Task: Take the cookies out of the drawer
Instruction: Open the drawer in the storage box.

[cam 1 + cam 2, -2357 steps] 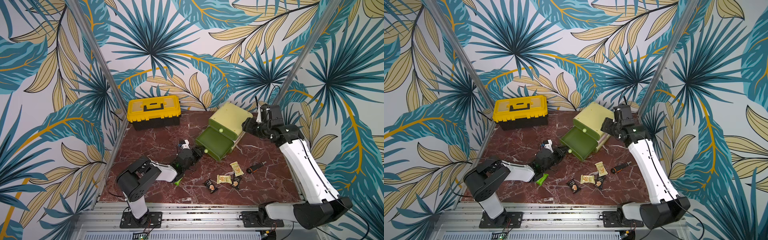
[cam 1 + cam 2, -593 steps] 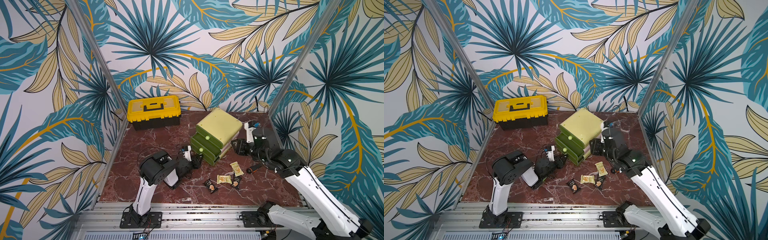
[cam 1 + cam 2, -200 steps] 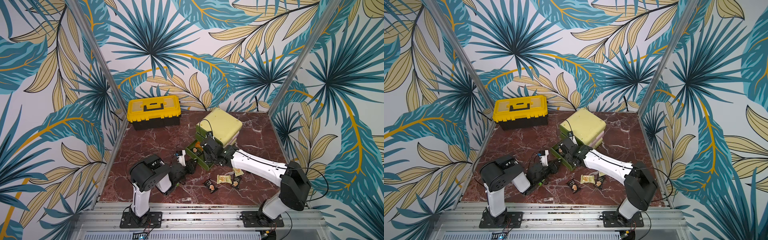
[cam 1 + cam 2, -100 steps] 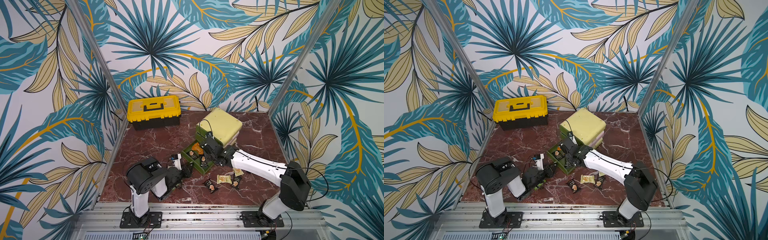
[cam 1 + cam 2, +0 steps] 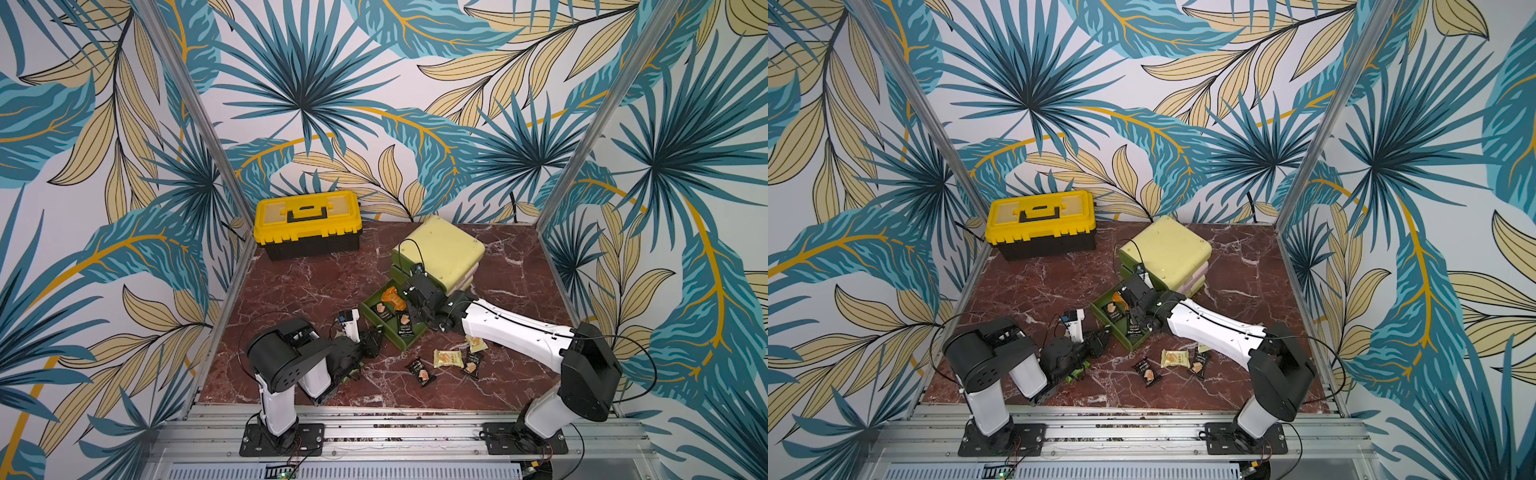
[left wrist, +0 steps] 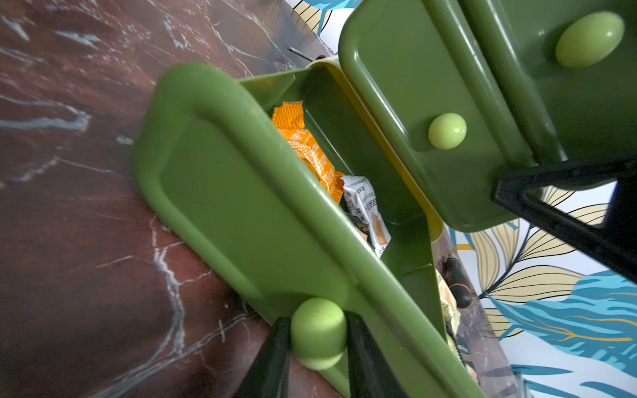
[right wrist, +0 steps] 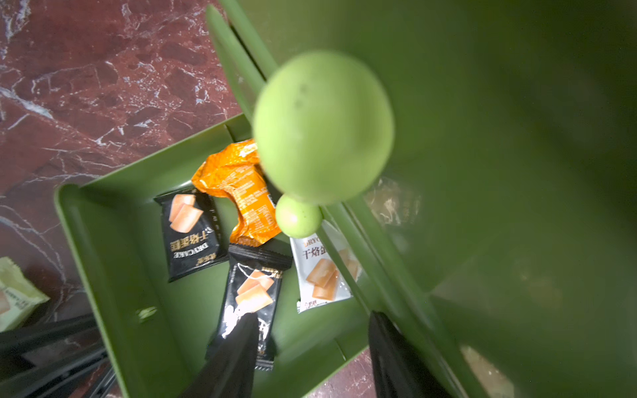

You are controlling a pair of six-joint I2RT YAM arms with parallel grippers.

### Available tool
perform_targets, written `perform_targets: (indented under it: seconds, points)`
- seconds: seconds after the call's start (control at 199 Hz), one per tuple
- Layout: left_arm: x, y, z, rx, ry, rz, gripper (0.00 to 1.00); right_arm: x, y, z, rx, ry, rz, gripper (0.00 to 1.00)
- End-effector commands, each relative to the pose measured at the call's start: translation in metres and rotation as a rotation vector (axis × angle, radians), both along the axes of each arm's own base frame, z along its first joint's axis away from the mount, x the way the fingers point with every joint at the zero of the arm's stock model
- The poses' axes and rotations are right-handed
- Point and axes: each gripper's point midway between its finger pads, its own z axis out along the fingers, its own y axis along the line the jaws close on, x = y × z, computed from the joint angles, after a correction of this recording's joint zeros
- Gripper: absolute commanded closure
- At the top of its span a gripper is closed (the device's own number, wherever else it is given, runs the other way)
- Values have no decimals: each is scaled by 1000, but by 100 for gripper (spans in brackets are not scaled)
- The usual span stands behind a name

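Observation:
The bottom dark green drawer [image 5: 405, 343] stands pulled out of the pale-topped drawer unit [image 5: 442, 249]. Inside lie cookies: an orange packet [image 7: 241, 193], two black packets [image 7: 191, 231] [image 7: 253, 289] and a white packet [image 7: 320, 272] partly under the drawer above. My left gripper [image 6: 317, 324] is opening around the drawer's light green knob [image 6: 317, 339], a finger at each side. My right gripper [image 7: 312, 317] hangs open over the drawer, one finger above the nearer black packet. More cookies lie on the table in both top views: black [image 5: 421, 371], pale yellow [image 5: 448, 358], black [image 5: 471, 365].
A yellow and black toolbox [image 5: 306, 224] stands at the back left. A screwdriver [image 6: 456, 282] lies on the table past the drawer, hidden under my right arm in both top views. A bright green packet [image 5: 1077, 372] lies under my left arm. Frame posts bound the marble table [image 5: 291, 286].
The drawer has slid further out toward the front left, with my left gripper on its knob. My right gripper's jaws have narrowed above the drawer.

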Motion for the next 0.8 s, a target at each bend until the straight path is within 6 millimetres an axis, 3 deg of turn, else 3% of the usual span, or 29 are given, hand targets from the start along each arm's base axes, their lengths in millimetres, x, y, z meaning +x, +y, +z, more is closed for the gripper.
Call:
perform_targets:
  seconds: [0.0,0.161,0.446,0.793]
  points:
    - [5,5,4,19,-29,29,57,-5,5,11,45,6,38,41]
    - [4,12,11,23,-43,53,46,-27,5,19,51,79,109,40]
    - [6,27,33,89,-30,121,45,-53,8,34,43,118,164,39]
    - [3,65,46,113,160,307,38,-37,41,-5,-23,228,91,46]
